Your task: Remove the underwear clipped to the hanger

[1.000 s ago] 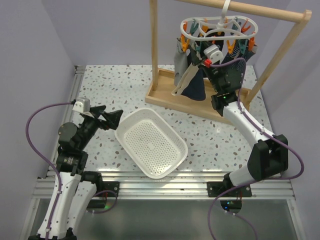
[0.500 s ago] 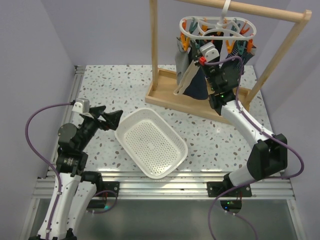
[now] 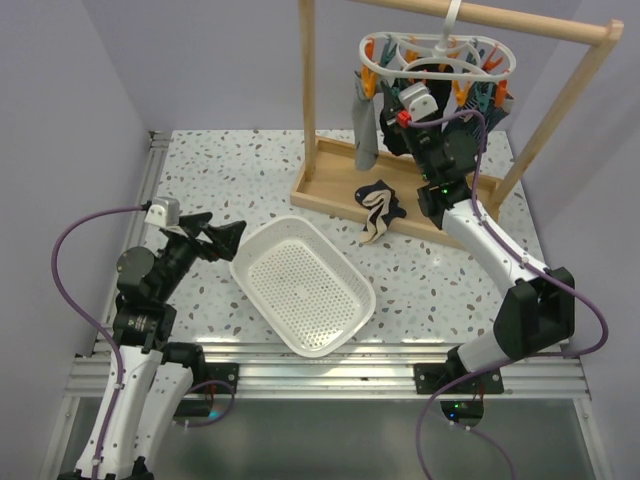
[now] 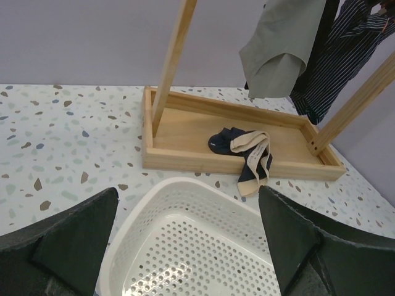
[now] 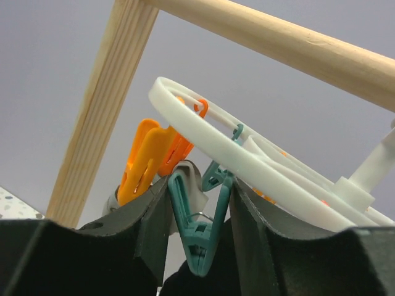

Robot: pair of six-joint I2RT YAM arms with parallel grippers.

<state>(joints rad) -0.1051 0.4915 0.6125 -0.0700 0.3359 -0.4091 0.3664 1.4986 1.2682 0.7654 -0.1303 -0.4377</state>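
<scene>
Crumpled soft navy underwear (image 3: 378,208) with a beige waistband lies unclipped at centre frame in the overhead view, in the shallow wooden tray (image 4: 185,132), its band draped over the tray's near lip toward the table; a plain grey garment (image 3: 363,125) and a navy-and-white striped one (image 4: 345,43) hang limp from the hanger (image 3: 440,55), a smooth white plastic oval ring at the upper right, hooked on the round wooden rail (image 3: 530,22); orange clips (image 5: 148,163) dangle from its rim; the right gripper (image 5: 199,197) is raised to the ring, its dark fingers pressed on either side of a teal clip (image 5: 196,237), jaws opening around it; the left gripper (image 4: 188,246), at the left of the overhead view, holds nothing, its matte black jaws wide apart, facing a white perforated basket (image 3: 262,262) with rounded corners, which sits on the speckled terrazzo table (image 3: 220,170) just below the tray.
</scene>
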